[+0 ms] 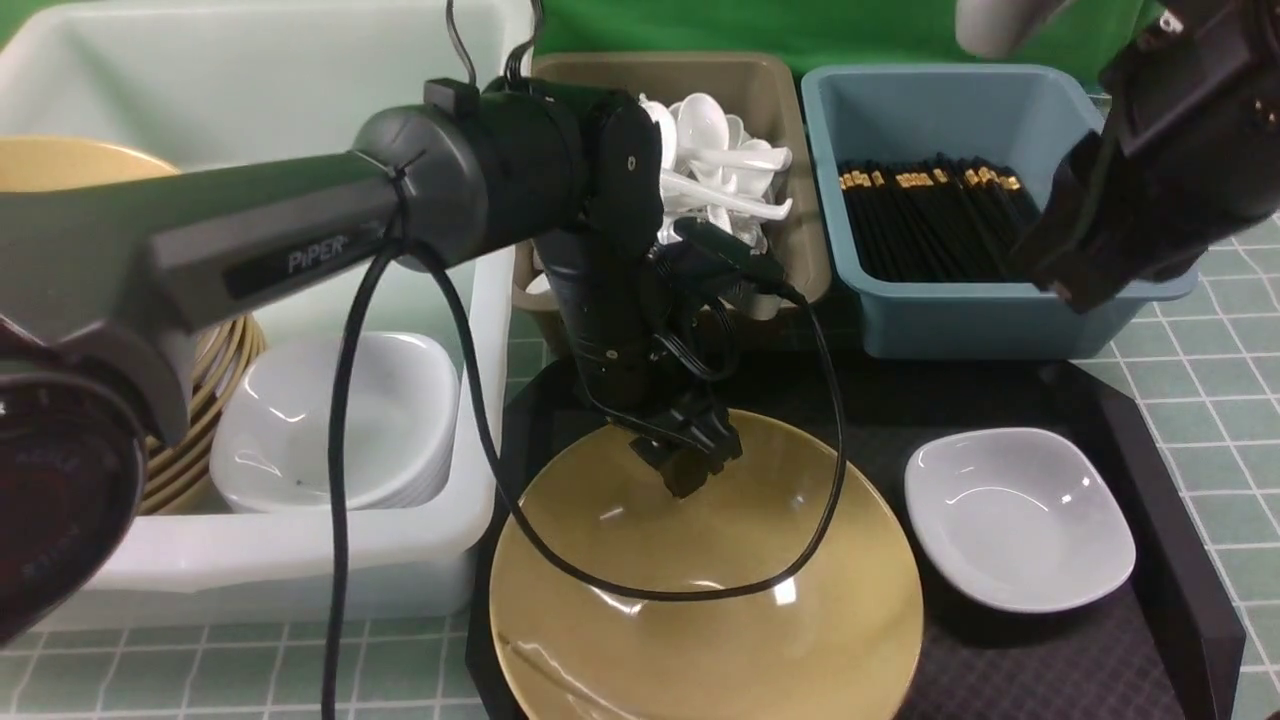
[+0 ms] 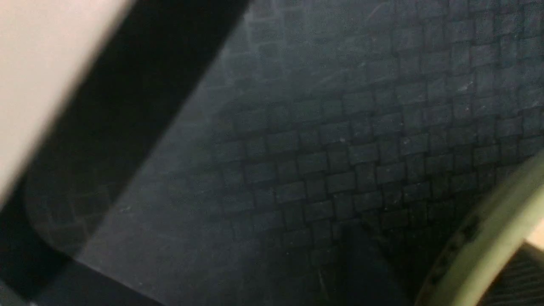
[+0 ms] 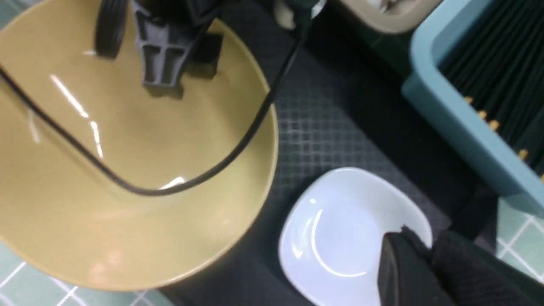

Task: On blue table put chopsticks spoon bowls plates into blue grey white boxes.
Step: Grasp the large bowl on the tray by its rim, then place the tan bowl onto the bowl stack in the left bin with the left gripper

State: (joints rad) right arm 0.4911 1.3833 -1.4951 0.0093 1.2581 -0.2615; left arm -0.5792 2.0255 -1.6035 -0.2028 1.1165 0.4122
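The left claw (image 1: 690, 460) reaches over the tan bowl (image 1: 700, 640), its grip hard to tell, a black cable (image 1: 700, 594) looping across, while the closing right claw (image 3: 418, 259) hangs above the black tray (image 1: 1060, 660), whose right edge borders bare tiled tabletop (image 1: 1225, 400), near the white plate (image 1: 1020, 520).

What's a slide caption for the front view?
Left hand at the rim of the tan bowl, white dish beside it on the black tray.
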